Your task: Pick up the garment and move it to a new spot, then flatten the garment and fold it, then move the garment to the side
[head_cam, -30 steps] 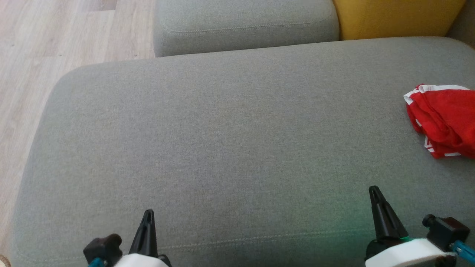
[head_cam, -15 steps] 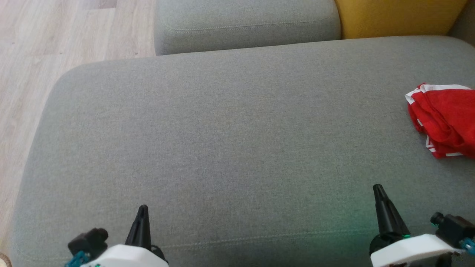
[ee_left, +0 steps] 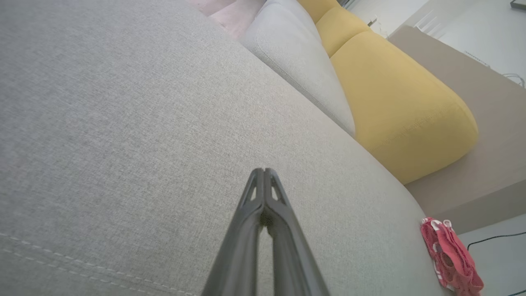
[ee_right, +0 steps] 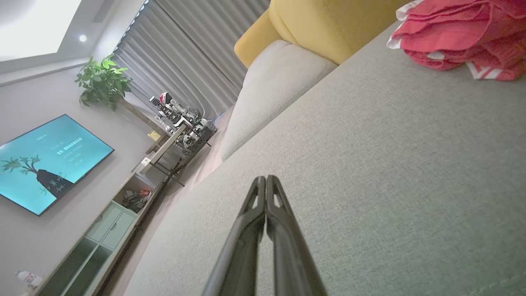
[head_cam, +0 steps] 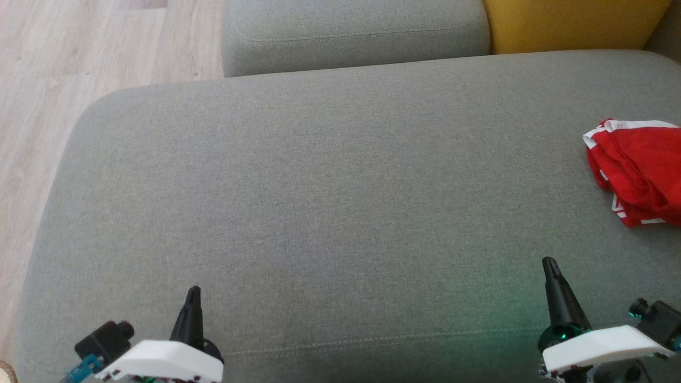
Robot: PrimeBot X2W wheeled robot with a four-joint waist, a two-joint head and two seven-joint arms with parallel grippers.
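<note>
Both grippers have edged outward over the last second: left gripper [head_cam: 194, 291] has slid toward the left, right gripper [head_cam: 548, 261] a touch to the right, and each tip sits a little higher in the head view. Left fingers are pressed tight together with nothing between them, pointing out over the near-left part of the seat [head_cam: 340, 191]. Same story on the right, fingers clamped tip to tip on nothing, over the near-right part. Whether either tip touches the fabric, I cannot tell. A stitched seam runs across the seat just ahead of the two wrists, and beyond it lies plain grey cloth. Further out on the right is the garment [head_cam: 638, 170], red with white trim, folded in a loose, layered bundle on the seat and cut off by the head view's right edge. It lies well apart from the right gripper, ahead of it and to its right, and much further from the left one. Behind the seat a grey cushion [head_cam: 351, 32] butts against its back edge, with a yellow cushion [head_cam: 569, 24] just beside it on the right. Pale wooden floor [head_cam: 80, 64] shows off to the left. Far back in the right wrist view, a lit TV [ee_right: 45, 164] hangs on the wall and a plant [ee_right: 102, 80] stands by the curtains
</note>
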